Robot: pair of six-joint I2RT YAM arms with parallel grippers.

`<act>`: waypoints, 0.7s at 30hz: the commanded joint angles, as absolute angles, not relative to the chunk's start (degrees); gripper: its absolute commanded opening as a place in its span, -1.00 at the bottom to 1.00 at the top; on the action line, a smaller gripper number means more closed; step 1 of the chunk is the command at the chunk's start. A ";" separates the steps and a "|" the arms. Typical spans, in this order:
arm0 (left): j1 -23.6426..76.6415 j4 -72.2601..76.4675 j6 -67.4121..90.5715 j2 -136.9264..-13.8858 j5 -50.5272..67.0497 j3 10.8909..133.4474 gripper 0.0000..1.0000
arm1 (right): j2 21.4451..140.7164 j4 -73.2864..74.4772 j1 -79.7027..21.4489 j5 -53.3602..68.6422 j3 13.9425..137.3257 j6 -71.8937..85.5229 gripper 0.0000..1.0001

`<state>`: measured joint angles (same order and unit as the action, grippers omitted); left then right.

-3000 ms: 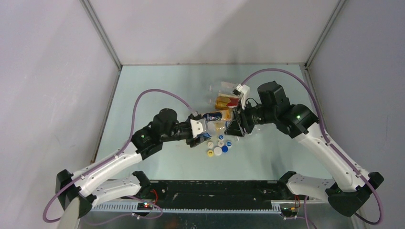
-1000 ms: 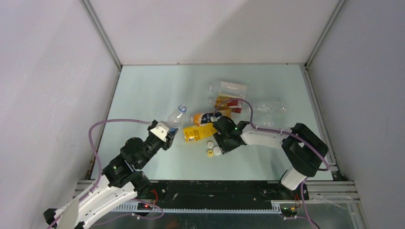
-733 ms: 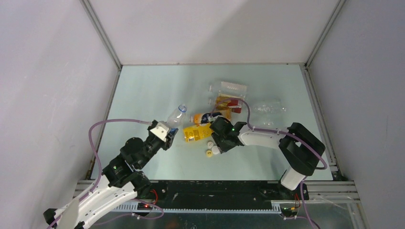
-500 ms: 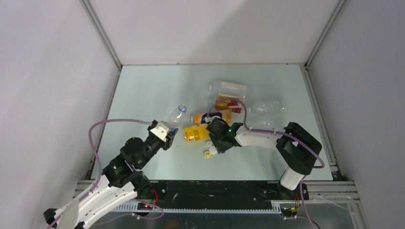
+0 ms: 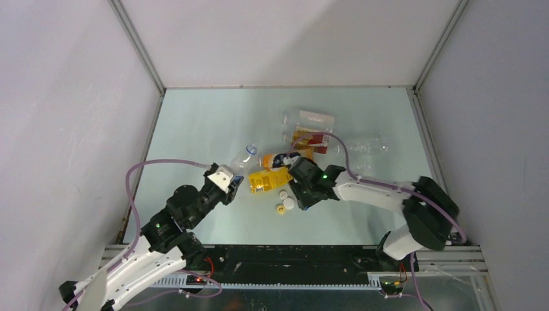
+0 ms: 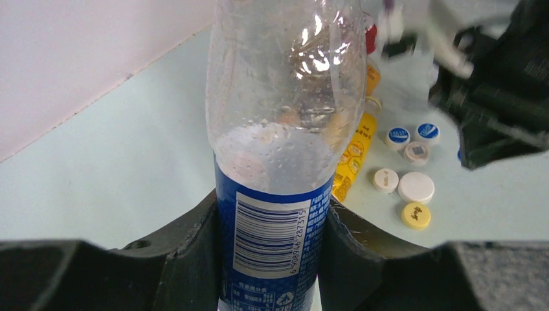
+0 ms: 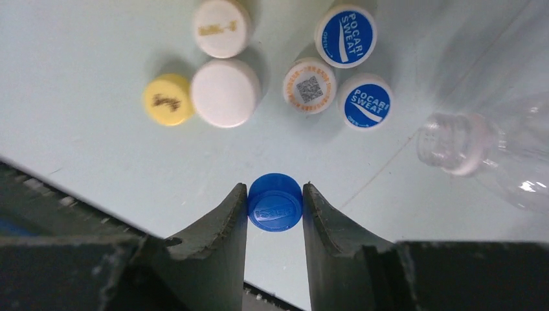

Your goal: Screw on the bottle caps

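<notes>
Left gripper (image 6: 272, 220) clamps the clear blue-labelled plastic bottle (image 6: 285, 97), neck free for capping. Right of that bottle, right gripper (image 7: 274, 194) pinches a small round blue plastic cap (image 7: 275, 204) to carry over.

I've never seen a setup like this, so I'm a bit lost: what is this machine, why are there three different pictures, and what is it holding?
It is two robot arms, the left arm and the right arm, fixed at the near edge of a pale table. The wide picture comes from a camera overhead. The other two come from small cameras on each wrist, looking along that arm's claw. The left claw grips a clear bottle with a blue label. The right claw is closed on a blue cap. Near it lie loose caps, white, yellow and blue-printed, and more bottles lie on their sides.
</notes>
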<state>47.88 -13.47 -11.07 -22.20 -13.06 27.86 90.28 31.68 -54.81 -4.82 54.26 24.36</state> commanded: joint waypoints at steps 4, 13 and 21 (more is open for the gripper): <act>48.08 -15.47 -12.80 -24.28 -8.12 30.32 -0.08 | 69.96 31.85 -48.35 10.94 56.09 15.52 -0.87; 48.10 -17.22 -12.79 -29.74 -0.73 34.90 -0.11 | 59.15 33.09 -38.53 25.80 63.84 1.52 -0.88; 48.08 -19.68 -16.80 -40.60 8.21 42.75 -0.15 | 56.93 31.54 -34.51 31.68 68.13 -8.25 -1.00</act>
